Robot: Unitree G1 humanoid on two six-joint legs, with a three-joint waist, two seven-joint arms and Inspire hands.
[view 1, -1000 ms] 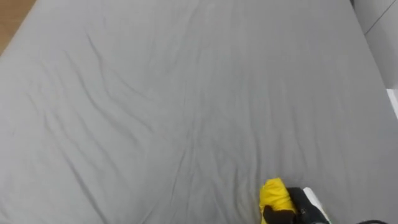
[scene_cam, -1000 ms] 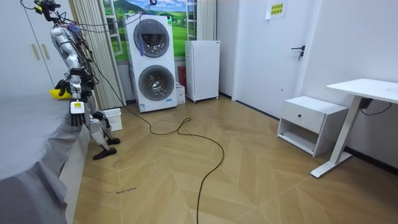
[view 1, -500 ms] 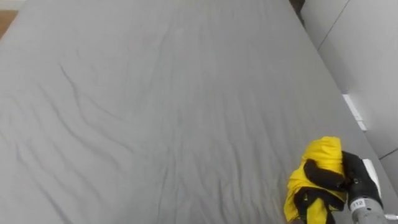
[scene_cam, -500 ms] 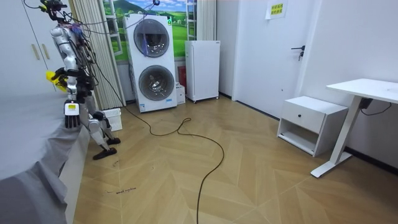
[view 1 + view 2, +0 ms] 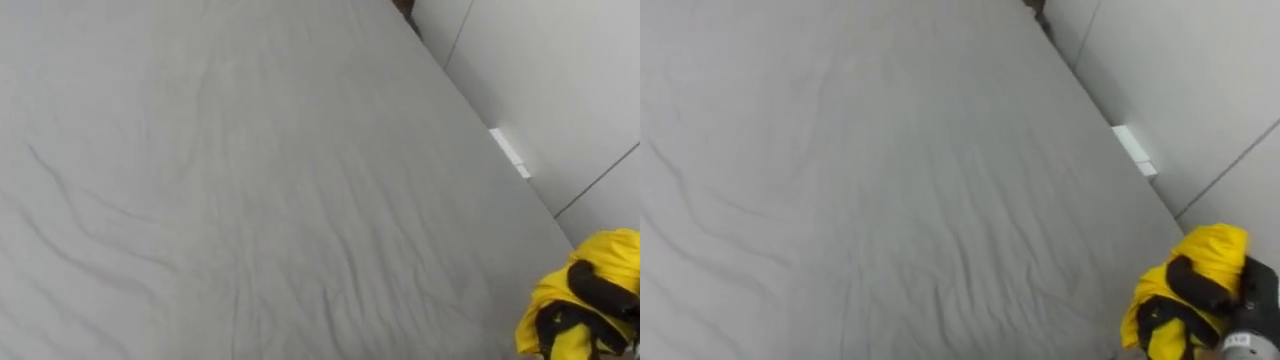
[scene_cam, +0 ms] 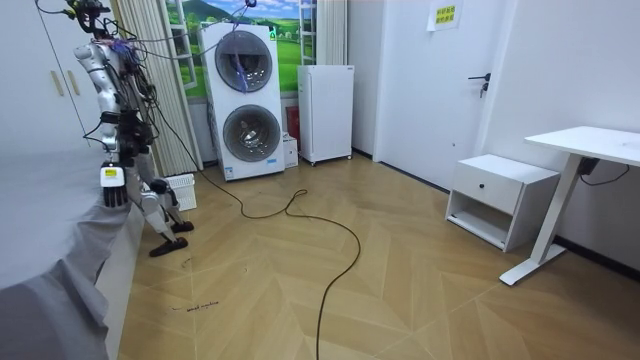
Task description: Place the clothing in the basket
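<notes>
Clearly the task's thing is a bright yellow garment (image 5: 1200, 262), bunched into a crumpled, slightly shiny lump with deep folds. It sits in the robot's right hand (image 5: 1255, 292), whose dark fingers (image 5: 1196, 283) curl round the bundle and pinch it. The bundle is at the lower right of the eye views, by the right edge of the bed (image 5: 250, 180), close to the white wall panels (image 5: 560, 80). The bed's grey sheet is smooth apart from long shallow creases.

Seen from the room, the robot stands at the bedside with its left hand (image 6: 112, 192) hanging low; its dark fingers point down. A yellow-green notice (image 6: 445, 15) hangs on the far wall, its print too small to read.
</notes>
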